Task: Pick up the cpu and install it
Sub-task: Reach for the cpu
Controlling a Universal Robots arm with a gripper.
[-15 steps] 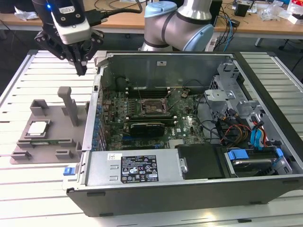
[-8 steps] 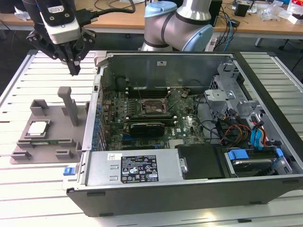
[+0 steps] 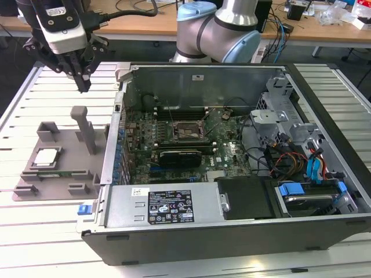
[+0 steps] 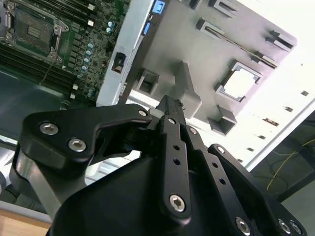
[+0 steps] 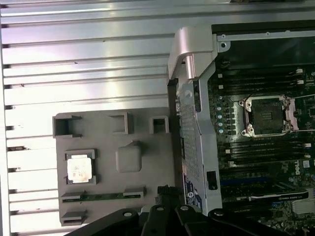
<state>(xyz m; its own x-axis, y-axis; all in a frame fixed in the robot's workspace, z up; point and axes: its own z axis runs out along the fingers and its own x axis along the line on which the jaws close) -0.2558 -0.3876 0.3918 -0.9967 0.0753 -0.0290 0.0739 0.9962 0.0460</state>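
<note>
Showed, in the exterior view, a black gripper [image 3: 83, 86] hanging over a slatted metal table [image 3: 52, 237], fingertips clenched together on nothing. Found the cpu [image 3: 46, 157], silvery and square, lying flat in a pocket of the grey fixture plate [image 3: 69, 147], at seven o'clock from the gripper and well apart from it. Placed the open computer case [image 3: 203, 246] just beside the plate, at its three o'clock, with the motherboard socket [image 3: 186, 132] inside. Caught the cpu [image 4: 239, 83] [image 5: 79, 169] seated on the plate in both wrist views.

1 cpu [image 3: 46, 157], 1 fixture plate [image 3: 67, 145], 1 motherboard [image 3: 227, 154].
</note>
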